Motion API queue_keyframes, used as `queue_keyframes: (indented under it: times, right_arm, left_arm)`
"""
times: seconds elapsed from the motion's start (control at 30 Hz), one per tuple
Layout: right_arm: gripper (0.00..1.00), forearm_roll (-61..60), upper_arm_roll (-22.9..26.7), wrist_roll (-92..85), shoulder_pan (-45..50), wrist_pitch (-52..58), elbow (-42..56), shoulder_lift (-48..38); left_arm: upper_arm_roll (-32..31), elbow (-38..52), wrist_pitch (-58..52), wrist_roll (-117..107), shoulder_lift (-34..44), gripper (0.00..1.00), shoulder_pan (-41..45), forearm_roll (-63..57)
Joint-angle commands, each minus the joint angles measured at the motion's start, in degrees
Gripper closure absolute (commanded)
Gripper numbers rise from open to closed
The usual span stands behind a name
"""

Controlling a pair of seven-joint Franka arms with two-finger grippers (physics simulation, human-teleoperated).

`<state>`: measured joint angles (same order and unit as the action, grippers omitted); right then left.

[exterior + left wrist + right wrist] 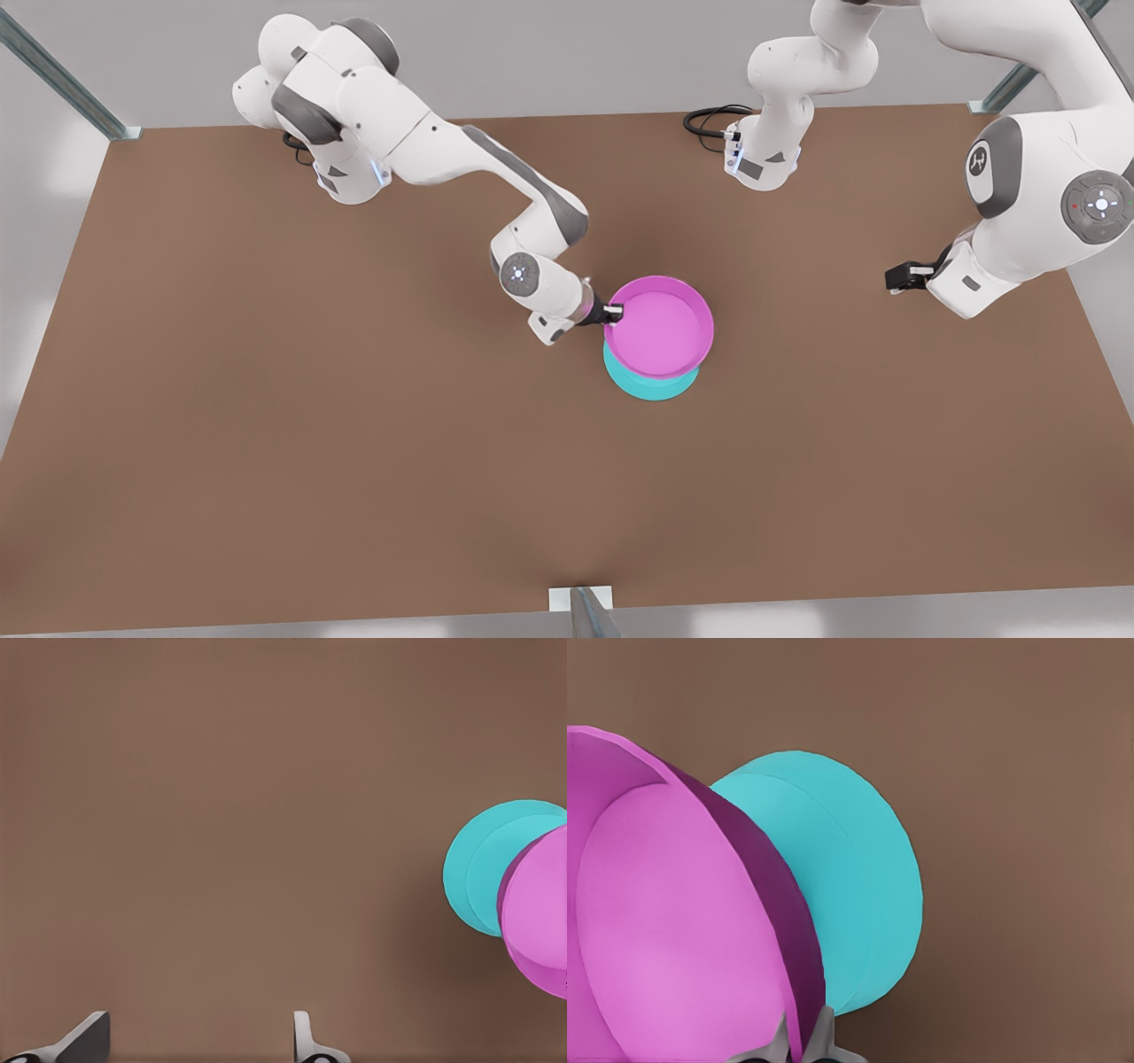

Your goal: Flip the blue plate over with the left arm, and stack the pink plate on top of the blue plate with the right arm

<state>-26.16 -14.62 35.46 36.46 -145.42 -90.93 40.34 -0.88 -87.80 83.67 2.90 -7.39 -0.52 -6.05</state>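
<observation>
Front view: right pincer [614, 312] clamped on pink plate [660, 326], poised above flipped blue plate [651, 383]. Left pincer [897, 279] spread wide, waiting aside. Only lowering and release left, apparently

This is a simulated robot test cell, not a lived-in room. A plain brown tabletop [354, 443] fills the floor of the scene, bare of household clutter. Grey metal frame struts [53, 75] rise at its corners against blank pale walls. Two white robot arms [416, 151] are mounted at the far edge, with a black cable [709, 120] looped beside one base.
</observation>
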Motion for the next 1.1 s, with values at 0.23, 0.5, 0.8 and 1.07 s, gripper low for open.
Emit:
queue_keyframes:
  times: [0.23,0.5,0.8,1.07]
  right_arm:
    - [0.79,0.6,0.0,0.5,1.0,-2.2,0.1,2.0]
    - [0.79,0.7,0.0,0.5,0.9,-3.6,-1.0,3.1]
    - [0.0,0.7,0.0,4.8,1.0,-3.7,-0.4,3.7]
    - [0.0,14.6,0.5,2.2,-18.8,49.2,21.0,-6.4]
  left_arm:
    - [0.0,-0.1,0.0,0.1,0.0,0.0,0.0,0.0]
    - [0.0,-0.1,-0.3,0.2,0.1,0.0,0.1,0.0]
    - [0.0,0.0,-0.5,0.2,0.1,0.0,0.4,0.0]
    - [0.0,0.0,-1.0,0.0,0.2,0.0,0.7,0.0]
